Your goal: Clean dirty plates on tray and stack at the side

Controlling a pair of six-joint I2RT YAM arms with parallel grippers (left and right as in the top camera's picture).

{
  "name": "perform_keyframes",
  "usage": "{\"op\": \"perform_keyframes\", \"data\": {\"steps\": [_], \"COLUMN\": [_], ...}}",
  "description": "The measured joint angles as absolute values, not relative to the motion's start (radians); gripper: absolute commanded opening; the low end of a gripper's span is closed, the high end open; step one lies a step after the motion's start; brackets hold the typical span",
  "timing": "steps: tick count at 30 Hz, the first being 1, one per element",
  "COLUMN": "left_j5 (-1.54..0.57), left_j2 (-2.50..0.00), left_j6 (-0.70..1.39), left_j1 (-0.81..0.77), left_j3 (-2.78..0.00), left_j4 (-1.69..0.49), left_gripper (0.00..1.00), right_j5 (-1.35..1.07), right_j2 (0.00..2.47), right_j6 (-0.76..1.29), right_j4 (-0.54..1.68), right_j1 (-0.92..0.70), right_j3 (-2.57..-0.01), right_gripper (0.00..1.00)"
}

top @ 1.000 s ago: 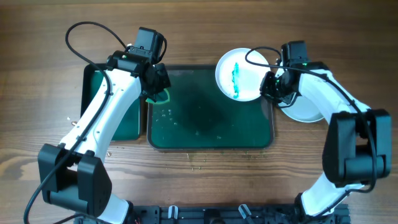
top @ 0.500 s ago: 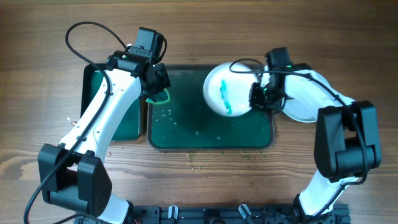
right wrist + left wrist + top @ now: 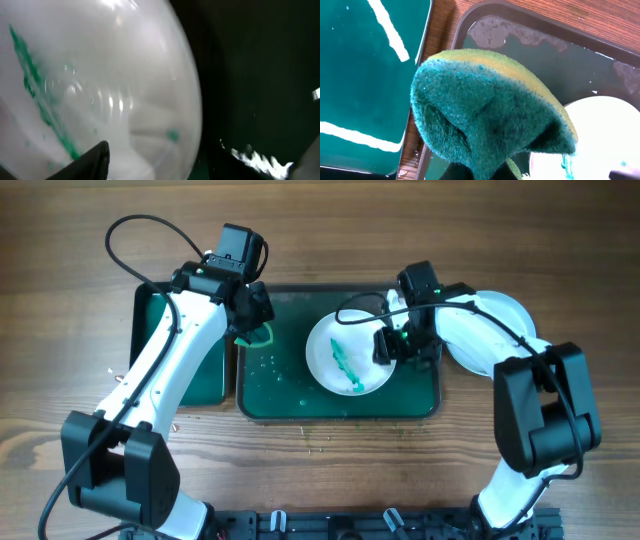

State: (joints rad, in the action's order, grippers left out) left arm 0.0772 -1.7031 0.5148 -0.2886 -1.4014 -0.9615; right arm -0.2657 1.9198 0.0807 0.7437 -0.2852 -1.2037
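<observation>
A white plate (image 3: 345, 358) with a teal streak is at the right-middle of the large dark green tray (image 3: 290, 395). My right gripper (image 3: 384, 345) is opening at its right rim. In the right wrist view the plate (image 3: 100, 90) fills the left, tilted, over the dark tray (image 3: 260, 75). My left gripper (image 3: 250, 328) hovers over the tray's far left corner, shut on a green-and-yellow sponge (image 3: 490, 115). The left wrist view shows the plate (image 3: 600, 135) at lower right. More white plate (image 3: 507, 313) lies on the table right of the tray, partly hidden by my right arm.
A smaller, narrower green tray (image 3: 205, 375) lies left of the big one and also shows in the left wrist view (image 3: 365, 75). Water drops and foam lie on the big tray's floor (image 3: 530, 40). Small crumbs dot the wood in front of the trays.
My right gripper has carried the streaked plate from the tray's far right corner leftward and nearer, to the tray's right-middle. My left arm and the sponge have not moved.
</observation>
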Motion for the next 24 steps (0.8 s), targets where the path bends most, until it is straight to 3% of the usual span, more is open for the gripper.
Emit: {"op": "perform_keyframes", "data": {"steps": [6,8,9,12,24], "left_j5": [0.077,0.077,0.077,0.077,0.026], "left_j2": [-1.703,-1.703,-1.703,-1.703,-1.703], "left_j6": [0.515,0.515,0.515,0.515,0.515], "left_j1": [-0.289,-0.289,-0.289,-0.289,-0.289], "left_j3": [-1.401,-1.401,-1.401,-1.401,-1.37], "left_j4": [-0.961,-0.962,-0.961,-0.961,-0.907], "left_gripper": [0.04,0.04,0.04,0.04,0.04], "right_j5": [-0.237,-0.239,-0.239,-0.239,-0.362], "right_j2": [1.92,1.922,1.927,1.958,1.962], "right_j6": [-0.04,-0.052,-0.055,-0.05,0.213], "right_j4": [0.532,0.513,0.511,0.522,0.666], "right_j1": [-0.284,-0.284,-0.284,-0.284,-0.293], "right_j3": [-1.203,-1.203,-1.203,-1.203,-1.211], "right_gripper": [0.53,0.39,0.25,0.06,0.04]}}
